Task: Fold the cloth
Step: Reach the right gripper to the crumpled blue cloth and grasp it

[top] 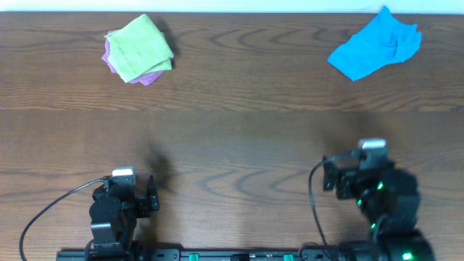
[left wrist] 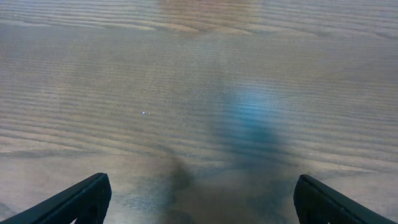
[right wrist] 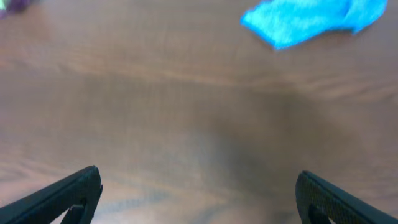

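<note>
Two risks are judged from this layout. The sky-blue cloth (top: pixel 375 45) is lying crumpled at the far right of the table (top: pixel 239 138), close to its back edge and well apart from both arms. It may therefore be pushed toward that edge, or bunched layers may be pinched together. The light green cloth (top: pixel 139 47), stacked on a purple cloth (top: pixel 150 76) at the far left, may be taken by mistake. The left gripper (left wrist: pixel 202 186) and right gripper (right wrist: pixel 199 186) are seen spread wide, holding nothing. No tag, brand or writing can be read.
</note>
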`<action>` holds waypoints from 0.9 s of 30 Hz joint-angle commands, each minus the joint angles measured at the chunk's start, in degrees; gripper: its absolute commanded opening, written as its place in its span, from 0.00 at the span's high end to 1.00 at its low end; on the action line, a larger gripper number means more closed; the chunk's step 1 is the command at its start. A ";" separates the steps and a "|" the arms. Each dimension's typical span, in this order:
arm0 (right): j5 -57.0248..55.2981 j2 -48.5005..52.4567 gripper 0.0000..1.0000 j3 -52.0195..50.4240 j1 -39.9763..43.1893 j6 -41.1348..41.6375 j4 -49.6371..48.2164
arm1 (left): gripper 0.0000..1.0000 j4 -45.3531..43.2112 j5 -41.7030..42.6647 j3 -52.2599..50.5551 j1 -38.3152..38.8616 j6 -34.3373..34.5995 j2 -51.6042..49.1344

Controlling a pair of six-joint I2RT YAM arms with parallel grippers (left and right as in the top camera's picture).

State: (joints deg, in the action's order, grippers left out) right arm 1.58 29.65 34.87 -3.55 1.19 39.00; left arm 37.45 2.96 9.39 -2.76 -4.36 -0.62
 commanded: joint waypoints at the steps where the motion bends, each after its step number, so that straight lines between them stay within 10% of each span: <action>1: -6.01 8.24 0.01 10.84 0.66 3.26 1.81 | 0.05 0.07 -0.42 -0.39 0.33 -0.35 0.37; 15: -16.85 52.33 0.01 58.66 7.80 5.14 11.02 | 0.05 0.04 -0.39 -0.39 0.33 -0.37 0.37; 27: -16.46 74.75 0.01 66.64 14.73 0.44 2.29 | 0.05 0.04 -0.39 -0.39 0.33 -0.35 0.37</action>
State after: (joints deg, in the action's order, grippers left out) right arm -14.59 102.00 100.44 9.89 3.70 41.58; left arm 37.39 2.96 9.37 -2.76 -4.38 -0.58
